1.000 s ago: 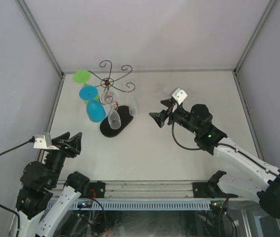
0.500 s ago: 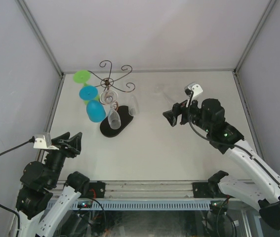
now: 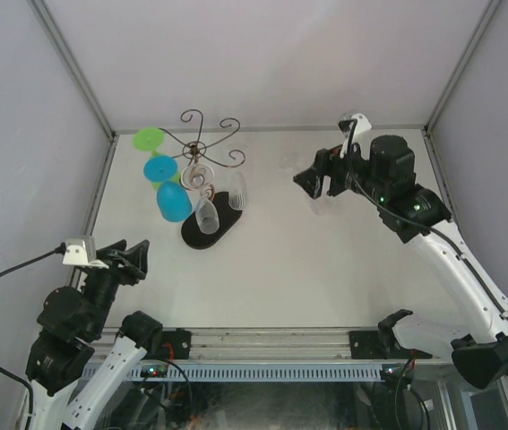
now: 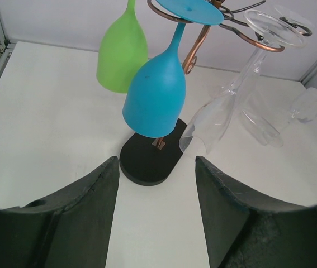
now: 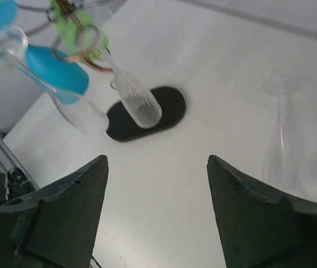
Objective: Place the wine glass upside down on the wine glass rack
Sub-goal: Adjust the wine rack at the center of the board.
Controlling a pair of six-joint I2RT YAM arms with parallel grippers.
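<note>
Though near the wine glass (image 5: 278, 146), the right hand (image 5: 155, 215) gapes wide, holding nothing.

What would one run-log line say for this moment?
right gripper: open, empty, near clear glass on table | left gripper: open, empty, facing rack | rack: four glasses hanging

Setting: robotics lab test cell, not a domestic room. Evidence: bare white tabletop (image 3: 271, 269) boxed in on three sides by plain grey panels (image 3: 262, 54), with aluminium struts (image 3: 74, 67) running in from 10 and 2 o'clock. A metal rail (image 3: 262, 340) along the 6 o'clock edge carries black arm mounts (image 3: 397, 324). Loose black cable (image 3: 12, 269) hangs at 8 o'clock. Green indicator lights show on the right arm (image 3: 451, 260) at 3 o'clock
</note>
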